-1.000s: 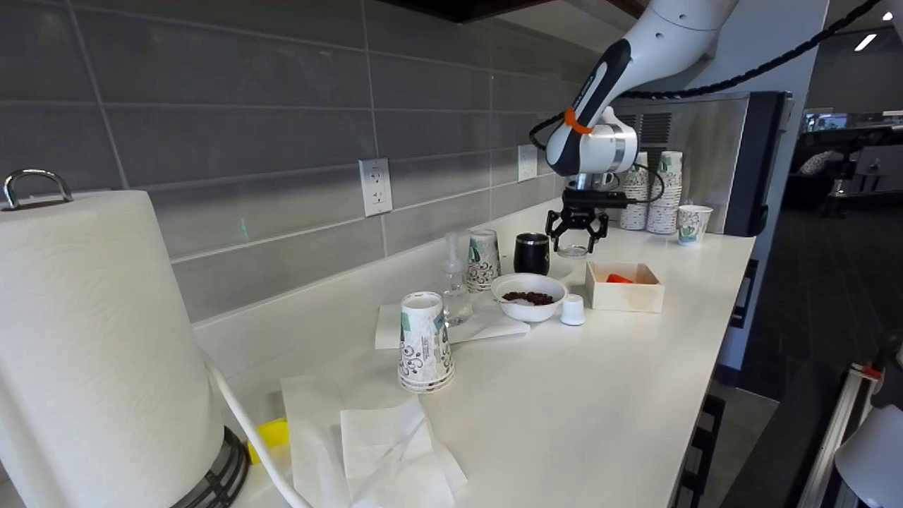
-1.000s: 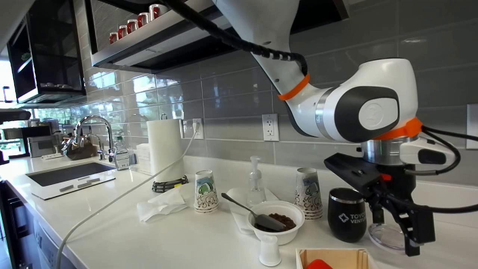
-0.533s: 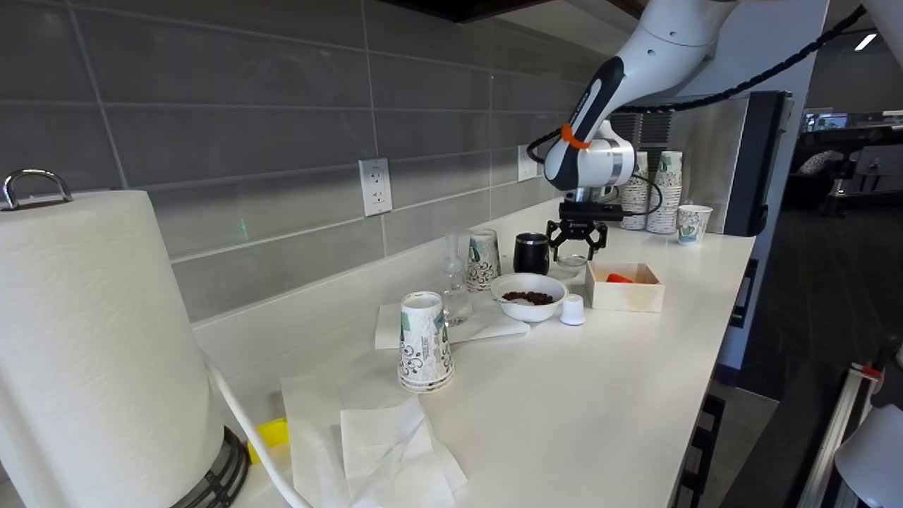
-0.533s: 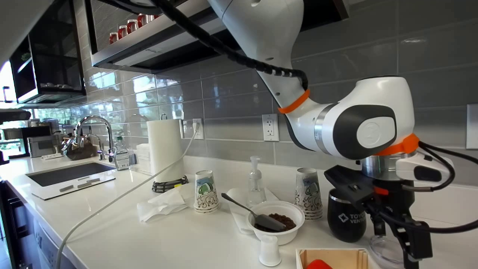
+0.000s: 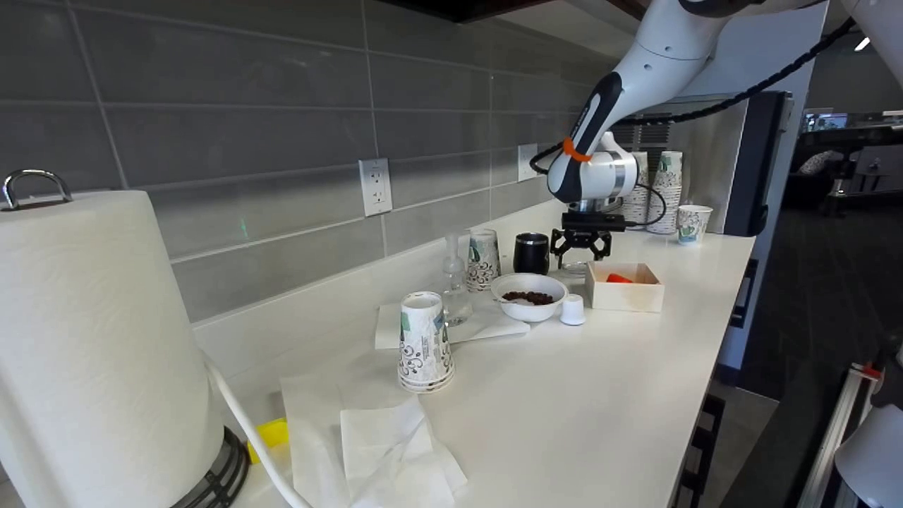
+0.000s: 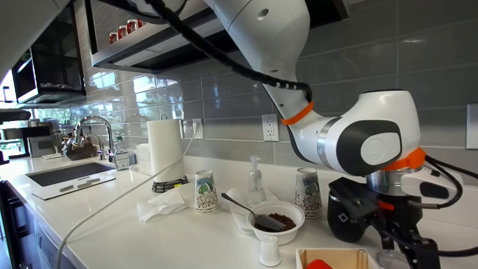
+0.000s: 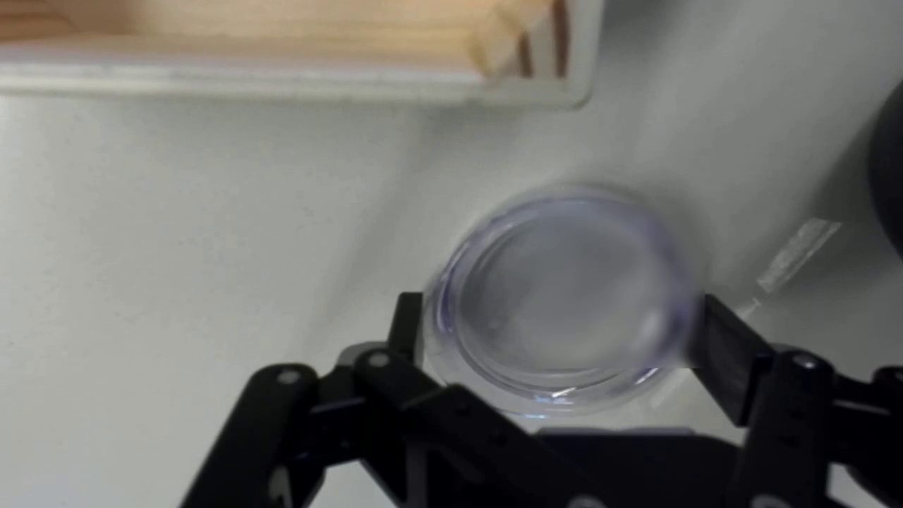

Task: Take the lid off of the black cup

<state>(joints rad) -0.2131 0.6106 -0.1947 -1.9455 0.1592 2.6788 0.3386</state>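
Note:
The black cup point(image 5: 531, 255) stands upright on the counter by the back wall, partly behind the arm in an exterior view point(image 6: 340, 226). Its side edge shows at the right of the wrist view point(image 7: 890, 169). Its top is dark inside a silver rim; I cannot tell whether anything covers it. A clear round lid point(image 7: 564, 282) is held flat close to the counter beside the cup, also in both exterior views point(image 5: 575, 268) point(image 6: 391, 258). No dark flat cap shows apart from the cup. My gripper point(image 7: 557, 328) is low, its fingers on either side of the clear lid, holding it.
A wooden box point(image 5: 624, 300) with a red item stands close beside the clear lid. A white bowl point(image 6: 298, 222) with dark contents and a spatula, a small white cup point(image 6: 269, 251), patterned paper cups point(image 6: 308, 194) and a soap bottle point(image 6: 255, 183) stand nearby.
My gripper has come down with the clear lid held between its fingers. The cup and box have not moved.

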